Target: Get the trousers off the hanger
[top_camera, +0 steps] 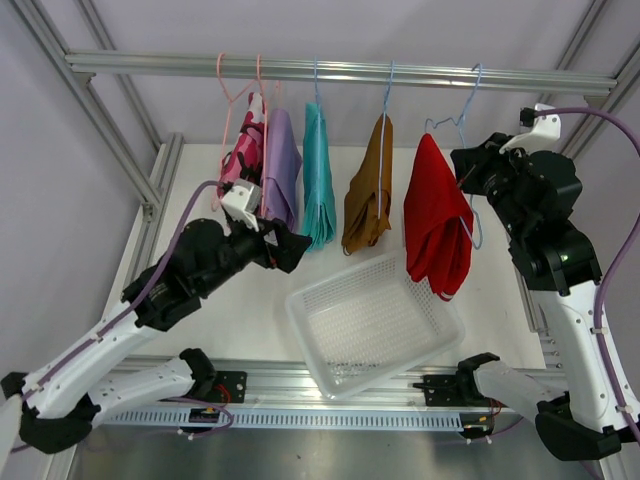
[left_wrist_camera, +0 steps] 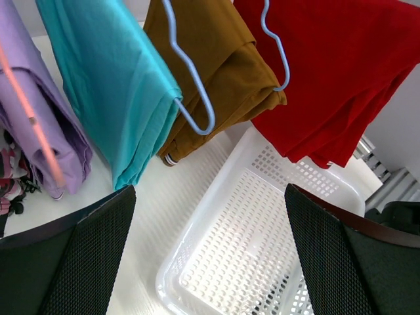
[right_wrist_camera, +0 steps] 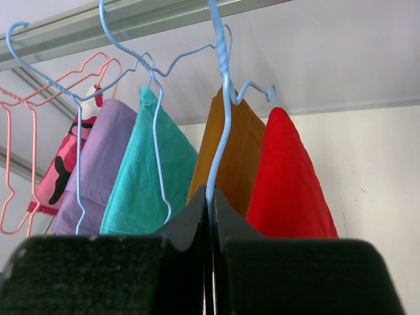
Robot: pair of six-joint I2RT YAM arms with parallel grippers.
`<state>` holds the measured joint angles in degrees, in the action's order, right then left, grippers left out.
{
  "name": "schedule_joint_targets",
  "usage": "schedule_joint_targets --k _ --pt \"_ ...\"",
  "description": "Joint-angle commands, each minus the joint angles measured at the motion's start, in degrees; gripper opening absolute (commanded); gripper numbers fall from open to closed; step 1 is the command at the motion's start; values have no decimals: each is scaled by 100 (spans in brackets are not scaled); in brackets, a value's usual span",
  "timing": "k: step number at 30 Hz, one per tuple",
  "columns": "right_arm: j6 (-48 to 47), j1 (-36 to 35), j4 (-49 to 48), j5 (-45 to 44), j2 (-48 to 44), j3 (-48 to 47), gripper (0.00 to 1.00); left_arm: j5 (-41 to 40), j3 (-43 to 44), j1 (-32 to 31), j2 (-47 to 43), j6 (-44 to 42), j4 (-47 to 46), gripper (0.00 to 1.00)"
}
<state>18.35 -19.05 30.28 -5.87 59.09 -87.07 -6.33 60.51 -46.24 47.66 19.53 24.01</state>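
Five trousers hang on wire hangers from the rail (top_camera: 340, 68): pink camouflage (top_camera: 243, 155), lilac (top_camera: 281, 165), teal (top_camera: 318, 190), mustard-brown (top_camera: 368, 200) and red (top_camera: 437, 225). My right gripper (right_wrist_camera: 211, 197) is shut on the blue hanger wire (right_wrist_camera: 220, 131) beside the red trousers (right_wrist_camera: 289, 177), at the right of the rail (top_camera: 465, 178). My left gripper (top_camera: 285, 245) is open and empty, just below the lilac and teal trousers. In its wrist view the left gripper (left_wrist_camera: 210, 190) looks past the teal (left_wrist_camera: 111, 85), mustard-brown (left_wrist_camera: 216, 72) and red (left_wrist_camera: 341, 72) trousers.
A white perforated basket (top_camera: 300, 310) sits tilted on the table below the mustard-brown and red trousers; it also shows in the left wrist view (left_wrist_camera: 164, 282). Aluminium frame posts stand at the left and right. Pink hangers (right_wrist_camera: 13, 164) hold the leftmost garments.
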Motion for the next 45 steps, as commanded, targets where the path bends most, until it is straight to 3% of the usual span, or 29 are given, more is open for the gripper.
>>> schedule_joint_targets --k 1,8,18,40,45 --pt "-42 -73 -629 -204 -91 -355 0 -1598 286 -780 296 -177 315 100" --pt "-7 -160 -602 -239 -99 -337 0 -1503 66 -1440 743 262 -432 99" --pt "187 -284 -444 -582 -152 -267 0 -2927 1016 -3082 2590 -896 -1643 99" --pt "679 -336 -93 -389 -363 14 0 -3463 2931 -3146 4884 -1549 -3218 99" --pt "573 -336 -172 -345 -451 137 0 -3691 2984 -3119 5200 -1584 -3446 100"
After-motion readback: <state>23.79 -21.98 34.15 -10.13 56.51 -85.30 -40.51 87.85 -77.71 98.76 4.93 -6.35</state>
